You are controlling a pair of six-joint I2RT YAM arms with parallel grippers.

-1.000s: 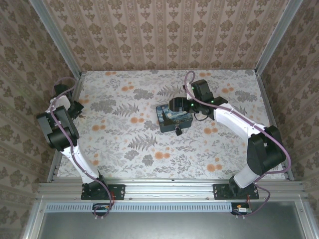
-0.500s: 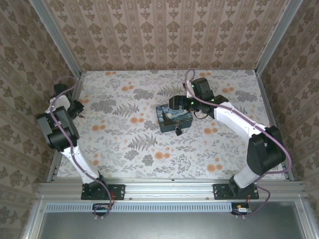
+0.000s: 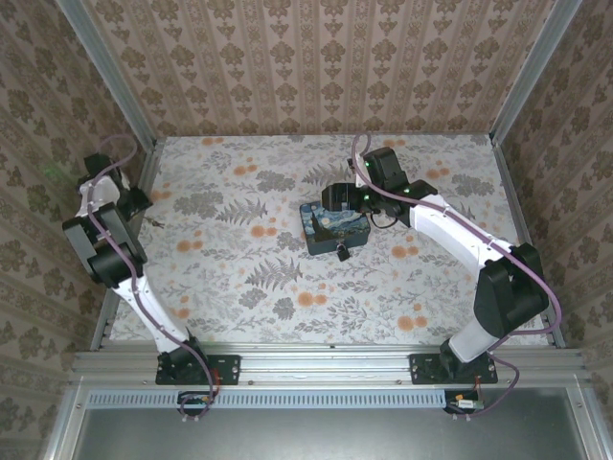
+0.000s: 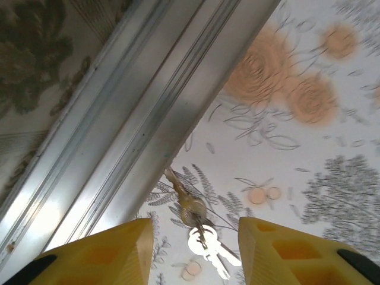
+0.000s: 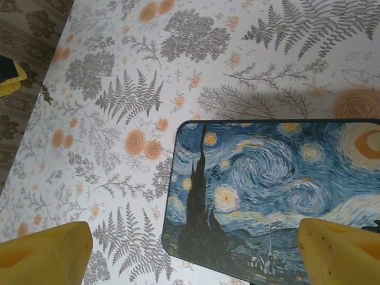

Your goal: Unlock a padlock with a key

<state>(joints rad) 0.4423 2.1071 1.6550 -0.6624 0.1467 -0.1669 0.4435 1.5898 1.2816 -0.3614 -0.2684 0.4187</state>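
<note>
Floral tabletop (image 4: 314, 178) by a metal rail (image 4: 148, 107), keys (image 4: 205, 240) between the half-parted fingers (image 4: 113, 252) of the left tool (image 4: 193, 252).

I see a white tablecloth (image 3: 239, 278) printed with grey ferns and orange blossoms, a blue swirling starry-night box (image 5: 267, 196), silver and brass keys (image 4: 202, 240), yellow fingers (image 4: 101, 252), beige damask wallpaper (image 3: 316, 67)

L arm: you see it folded up at the far-left table edge, left gripper (image 3: 144, 205) low beside the side rail (image 3: 123, 96).
R arm: stretched in to mid-table, right gripper (image 3: 343, 199) above the box's far edge; jaws unclear from up here.
Box: dark blue box (image 3: 328, 233), swirl print, mid-table.
Padlock: small dark padlock (image 3: 342, 252) at the box's near edge.
Table: floral table (image 3: 249, 278).
</note>
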